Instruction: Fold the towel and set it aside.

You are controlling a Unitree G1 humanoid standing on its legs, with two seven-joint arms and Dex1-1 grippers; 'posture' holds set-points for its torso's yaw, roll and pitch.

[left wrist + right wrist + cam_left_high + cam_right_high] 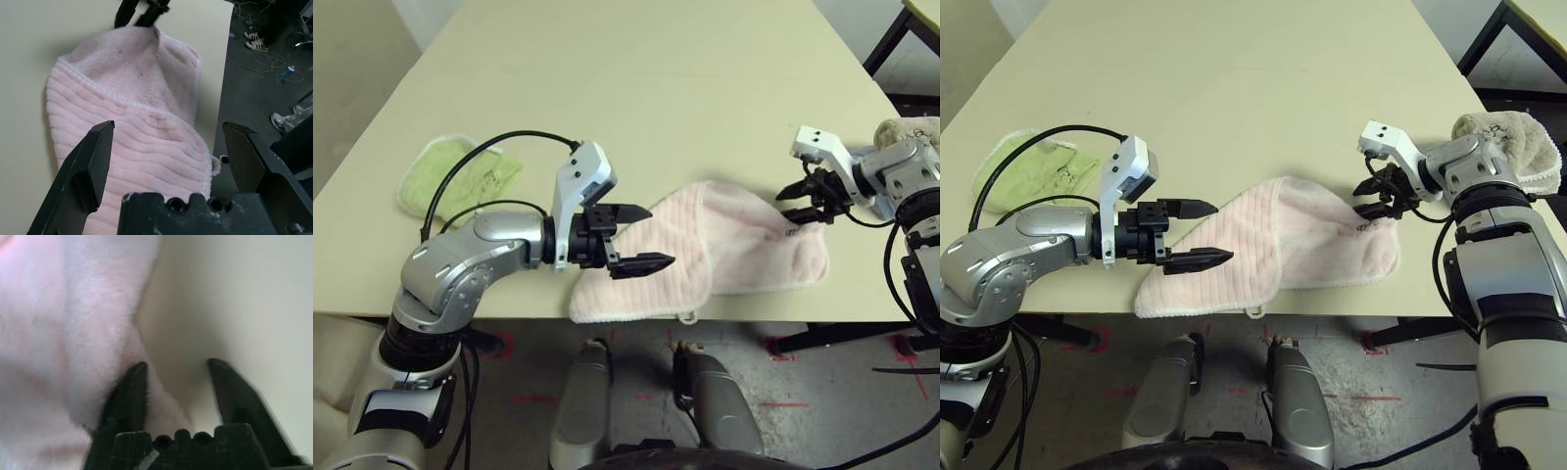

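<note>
Looking at the bench (636, 117), you have the towel (724, 250) lying partly folded along its near edge, one flap doubled over toward your left and a little loop hanging off the rim. Your left hand (631, 238) hovers just above the towel's left end, fingers spread wide and gripping nothing. Your right hand (1378, 201) is down at the towel's far right corner, by the small dark mark. In the right wrist view one finger (128, 391) is pressed into the pile while the other stands on bare bench, so the fingers are part-way apart and you cannot yet tell whether they have the cloth.

The risk is a shallow pinch. If that corner is caught by fluff only, it is likely to slip free as you lift, and the fold will collapse. Pulling before the grip is sure could also drag the whole towel toward the near edge, where much of it already sits close to the drop. Catching both layers on the left side would bunch the fold instead of flattening it. The green cloth (460, 174) at far left is well apart and should not interfere.
</note>
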